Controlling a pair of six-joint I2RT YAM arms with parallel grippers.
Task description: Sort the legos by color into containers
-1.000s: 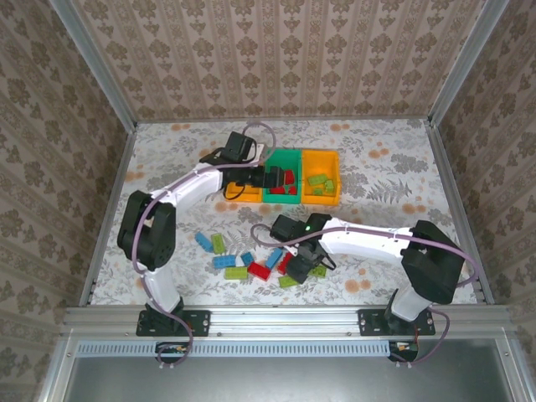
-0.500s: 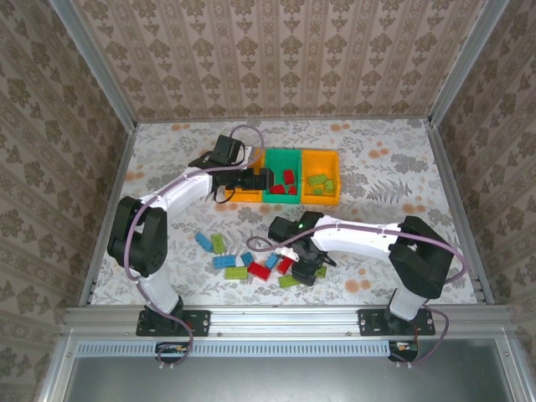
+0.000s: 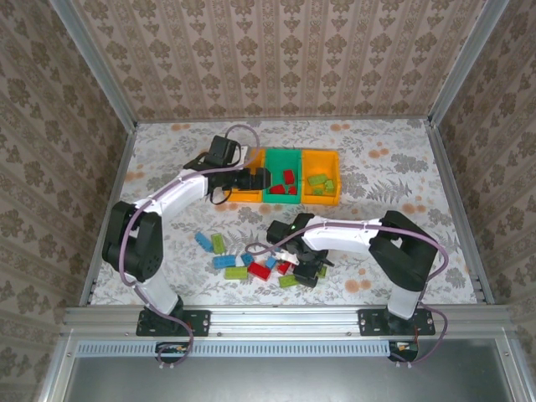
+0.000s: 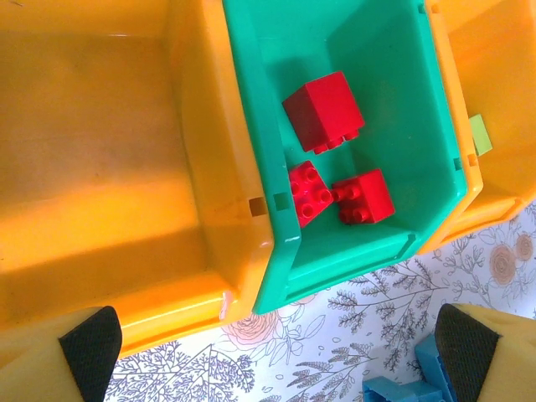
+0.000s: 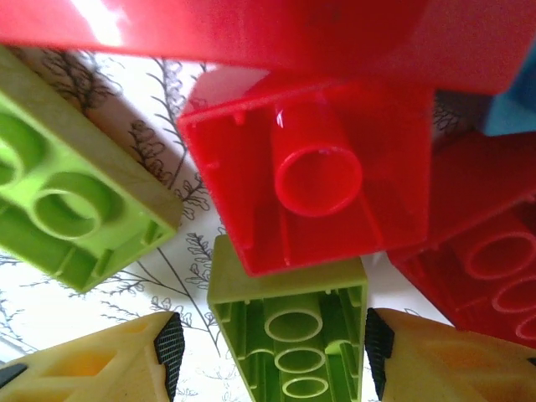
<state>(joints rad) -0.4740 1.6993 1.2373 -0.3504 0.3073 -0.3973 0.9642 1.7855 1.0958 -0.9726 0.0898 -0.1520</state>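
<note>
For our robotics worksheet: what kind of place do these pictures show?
Likely a robot test cell, not a home: aluminium frame, wallpapered panels enclosing the table, legos and containers set out.

Damask wallpaper walls (image 3: 276, 50), floral tabletop (image 3: 394, 184), alu frame (image 3: 285, 316).

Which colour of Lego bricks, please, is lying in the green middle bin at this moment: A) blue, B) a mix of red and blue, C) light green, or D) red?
D, since the left wrist view shows three red bricks lying on the floor of the green bin, with no brick of another colour in it.
</note>
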